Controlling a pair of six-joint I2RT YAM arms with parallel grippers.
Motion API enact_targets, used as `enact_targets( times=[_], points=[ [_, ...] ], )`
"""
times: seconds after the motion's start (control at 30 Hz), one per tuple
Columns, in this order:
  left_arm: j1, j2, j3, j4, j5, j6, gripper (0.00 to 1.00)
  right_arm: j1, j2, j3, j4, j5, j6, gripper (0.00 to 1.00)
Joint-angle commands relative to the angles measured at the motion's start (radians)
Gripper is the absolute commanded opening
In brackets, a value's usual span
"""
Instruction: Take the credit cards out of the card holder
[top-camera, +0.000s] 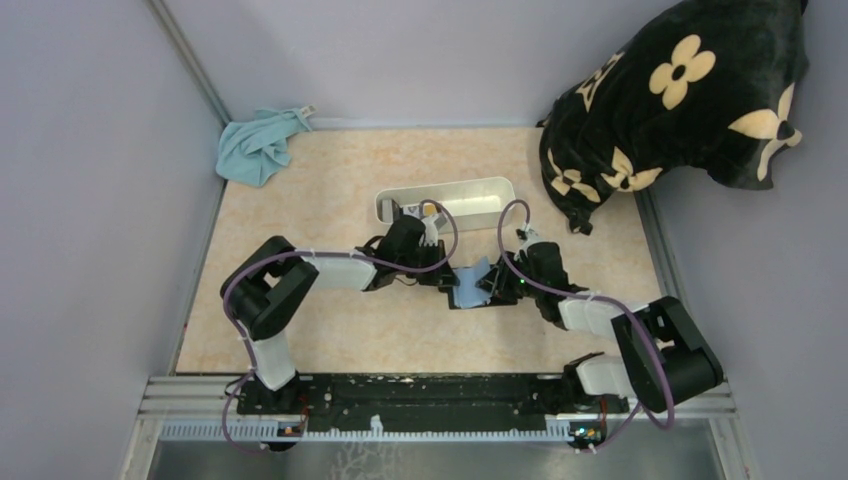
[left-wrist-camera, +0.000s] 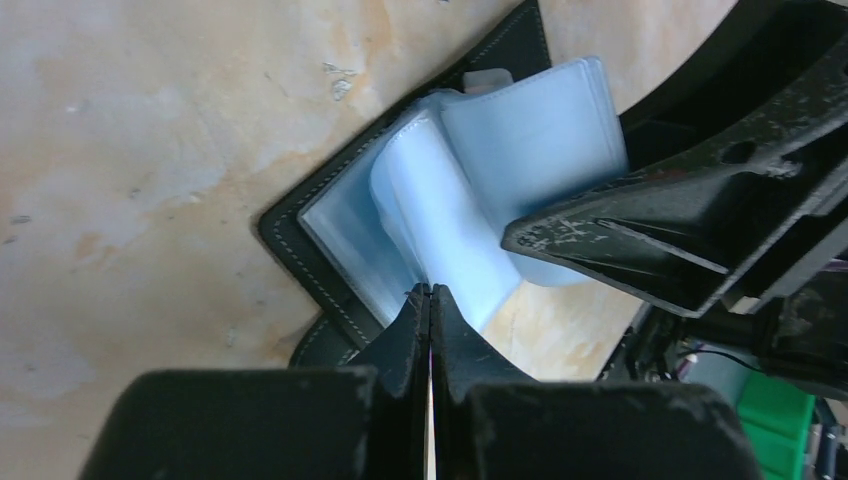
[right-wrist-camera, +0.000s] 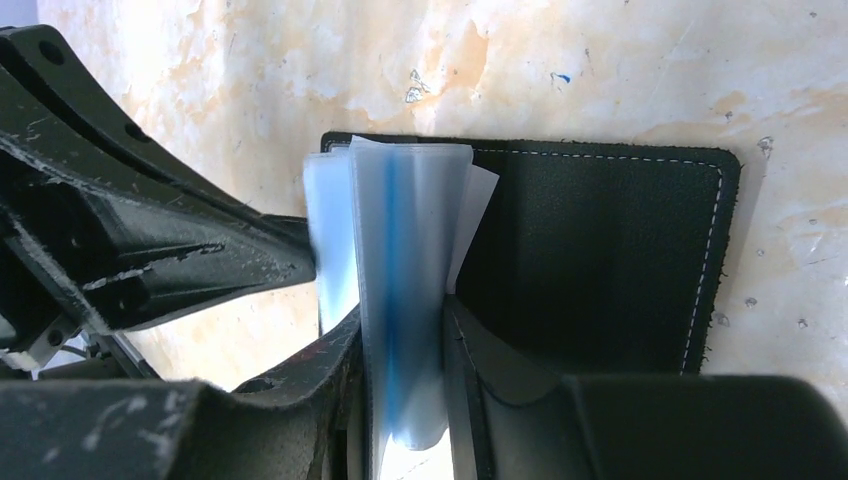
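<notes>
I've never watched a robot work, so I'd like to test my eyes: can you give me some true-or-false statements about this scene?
The card holder lies open on the table. True.
The right hand has the card holder's plastic sleeves between its fingers. True.
The left hand is spread wide open. False: its fingers are pressed together.
The card holder sits inside the white tray. False: it lies on the table, nearer the arms.

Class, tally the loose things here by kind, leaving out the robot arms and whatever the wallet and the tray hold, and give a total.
Teal cloth: 1
White tray: 1
Black card holder: 1
Black flowered cushion: 1
Total: 4
</notes>
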Motion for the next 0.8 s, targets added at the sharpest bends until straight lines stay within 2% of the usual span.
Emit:
enact_targets(
  times=[0.0,0.47,0.67,0.77],
  points=[
    [-0.006,0.008,0.01,0.061,0.088,-0.045,0.0,0.009,-0.036,-0.003,0.012,0.012,-0.023,0.29],
    [-0.006,0.072,0.02,0.165,0.17,-0.106,0.0,0.007,-0.202,-0.027,-0.098,0.064,-0.039,0.38],
    [-0.006,0.042,0.015,0.184,0.171,-0.094,0.0,-0.004,-0.31,-0.023,-0.169,0.1,-0.048,0.38],
    [-0.006,0.028,0.003,0.205,0.169,-0.098,0.03,-0.005,-0.336,-0.021,-0.204,0.12,-0.055,0.39]
  ],
)
